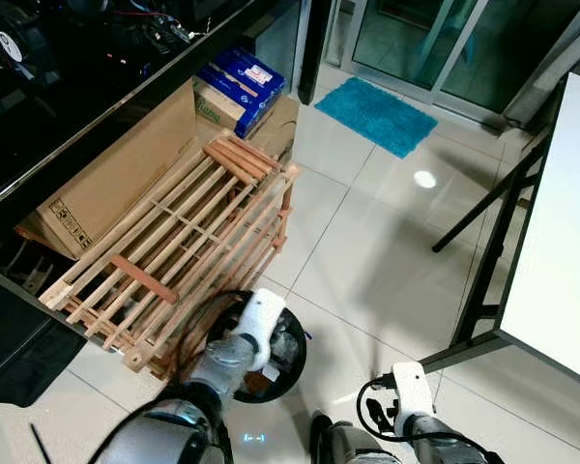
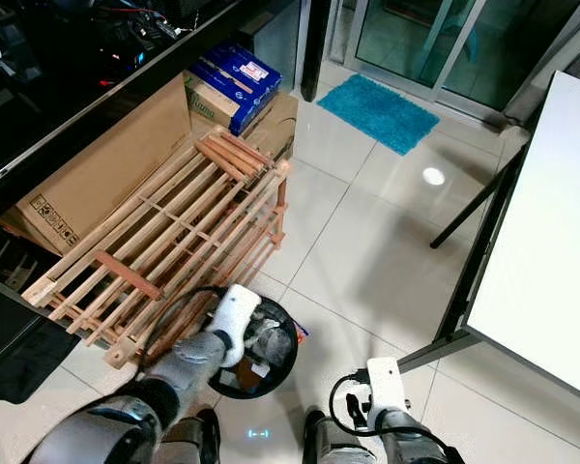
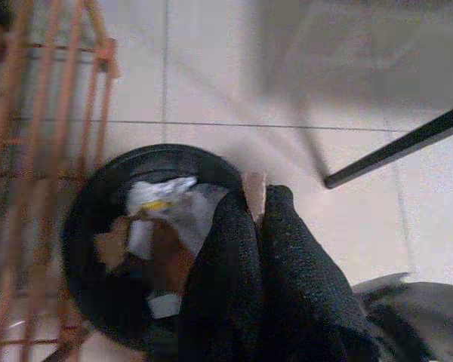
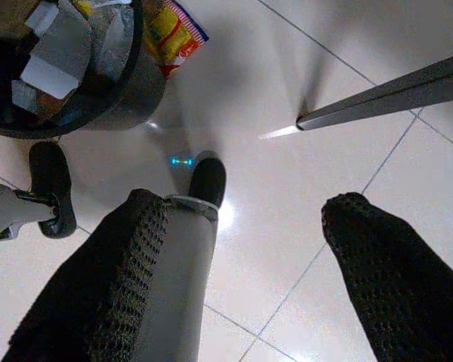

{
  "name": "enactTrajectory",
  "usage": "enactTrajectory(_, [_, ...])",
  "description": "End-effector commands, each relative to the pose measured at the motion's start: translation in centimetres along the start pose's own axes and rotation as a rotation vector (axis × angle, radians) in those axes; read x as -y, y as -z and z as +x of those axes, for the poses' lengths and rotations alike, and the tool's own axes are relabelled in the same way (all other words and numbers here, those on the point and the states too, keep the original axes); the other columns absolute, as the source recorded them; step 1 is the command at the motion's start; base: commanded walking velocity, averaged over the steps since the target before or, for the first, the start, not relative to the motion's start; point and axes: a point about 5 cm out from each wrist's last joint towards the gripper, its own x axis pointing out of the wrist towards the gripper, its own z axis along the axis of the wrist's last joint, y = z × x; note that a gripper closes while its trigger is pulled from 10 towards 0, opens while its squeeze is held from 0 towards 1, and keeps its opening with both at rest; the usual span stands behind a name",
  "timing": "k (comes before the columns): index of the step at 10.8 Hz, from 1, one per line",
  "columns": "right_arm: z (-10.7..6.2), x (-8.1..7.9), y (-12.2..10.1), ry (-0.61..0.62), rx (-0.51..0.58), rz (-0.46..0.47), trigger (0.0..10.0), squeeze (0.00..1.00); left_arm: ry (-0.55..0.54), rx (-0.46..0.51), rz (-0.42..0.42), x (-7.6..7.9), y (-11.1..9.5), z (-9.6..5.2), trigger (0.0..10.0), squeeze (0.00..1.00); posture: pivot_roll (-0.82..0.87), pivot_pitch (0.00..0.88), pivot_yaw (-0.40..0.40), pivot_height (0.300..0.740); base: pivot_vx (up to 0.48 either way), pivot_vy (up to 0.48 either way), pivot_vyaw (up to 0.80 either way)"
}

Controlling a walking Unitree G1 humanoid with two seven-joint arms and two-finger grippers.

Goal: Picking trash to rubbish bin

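The left gripper (image 3: 257, 219), fingers pressed together, hangs over the black bin (image 1: 292, 360) at the lower middle. A yellow wrapper (image 4: 174, 34) lies beside the bin; the spread right gripper (image 4: 249, 256) should probably grab it next.

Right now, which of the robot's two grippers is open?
The right gripper, hanging over bare floor, fingers spread wide. The left gripper, above the bin, has its fingers pressed together.

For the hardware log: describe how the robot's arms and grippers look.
Both arms are silver with rounded metallic segments. Each wrist carries a white block; a black cable loops beside the right one. The left gripper and right gripper each have two long black fingers with a rough, textured surface.
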Motion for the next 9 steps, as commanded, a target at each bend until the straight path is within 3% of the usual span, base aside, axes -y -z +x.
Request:
enactTrajectory(1, [-0.19,0.22,0.93,0.014,-0.020,0.023,10.0,0.00,0.003,-0.018,0.013,0.38,0.27,0.07,10.0,0.00,-0.08,0.237,-0.084,0.740,0.000,0.000,0.00])
enactTrajectory(2, [-0.18,0.17,0.92,0.013,-0.020,0.026,10.0,0.00,-0.005,-0.014,0.013,0.18,0.19,0.04,10.0,1.00,-0.08,0.236,-0.083,0.740,0.000,0.000,0.00])
enactTrajectory(9, [-0.14,-0.04,0.91,0.010,-0.021,0.023,10.0,0.00,0.009,-0.012,0.009,0.13,0.11,0.03,10.0,1.00,-0.07,0.231,-0.084,0.740,0.000,0.000,0.00])
